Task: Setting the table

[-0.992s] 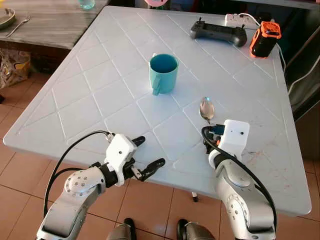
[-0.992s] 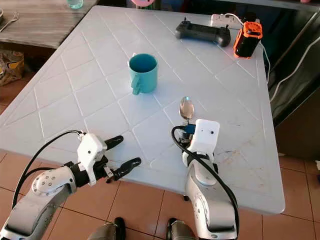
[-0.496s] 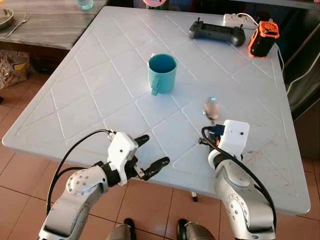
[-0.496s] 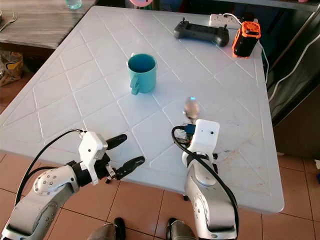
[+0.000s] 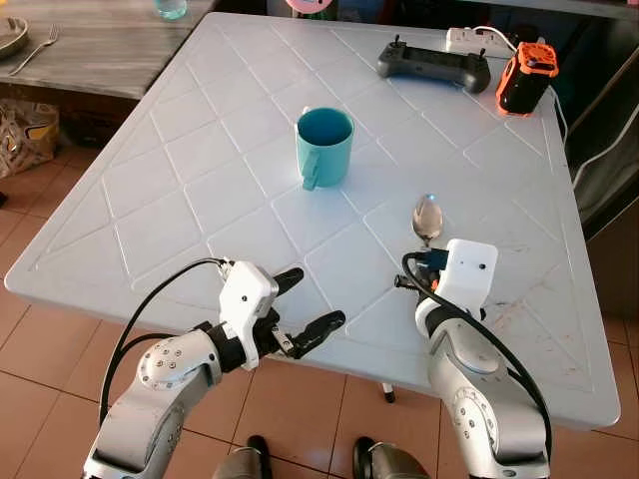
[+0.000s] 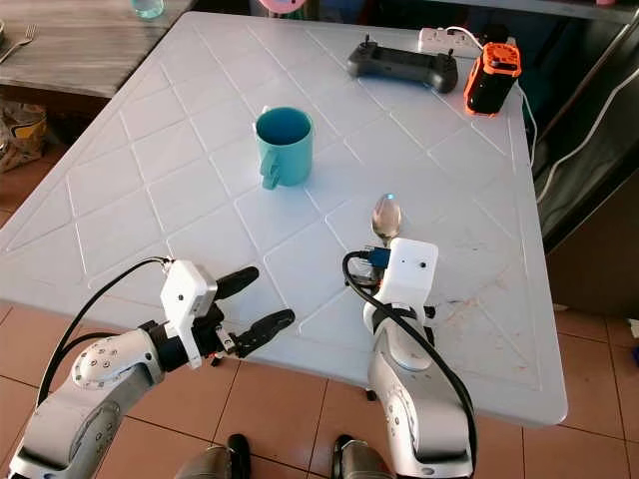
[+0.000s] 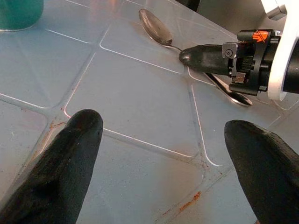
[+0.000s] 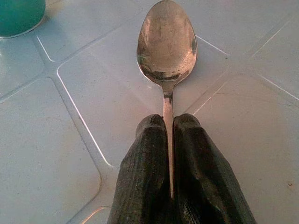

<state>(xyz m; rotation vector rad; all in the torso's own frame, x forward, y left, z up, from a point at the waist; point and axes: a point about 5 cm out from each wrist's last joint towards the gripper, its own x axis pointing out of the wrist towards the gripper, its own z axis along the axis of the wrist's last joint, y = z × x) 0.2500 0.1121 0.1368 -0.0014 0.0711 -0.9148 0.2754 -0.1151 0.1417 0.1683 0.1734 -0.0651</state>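
the right hand is clenched on the handle of a spoon, the thin stem being pinched between its two black fingers while the bowl faces up, ahead of the fingertips. in the head views the spoon is seen low over the white worktop, toward the near edge and on the side of the right edge; whether its bowl touches the surface cannot be told. the left hand is held released, its two fingers spread wide apart with nothing between them, hovering at the near edge of the worktop, well apart from the spoon and pointing toward it. a teal mug is stood upright near the middle of the worktop, its handle turned toward the near edge, beyond both hands and apart from the spoon. near the far edge a dark grey controller is laid flat, and just beside it, at the far right corner, an orange and black device is stood, with a white power strip behind them. a second, grey wooden table is seen beyond the far left corner, and a fork is laid on it. terracotta floor tiles are seen below the near edge.
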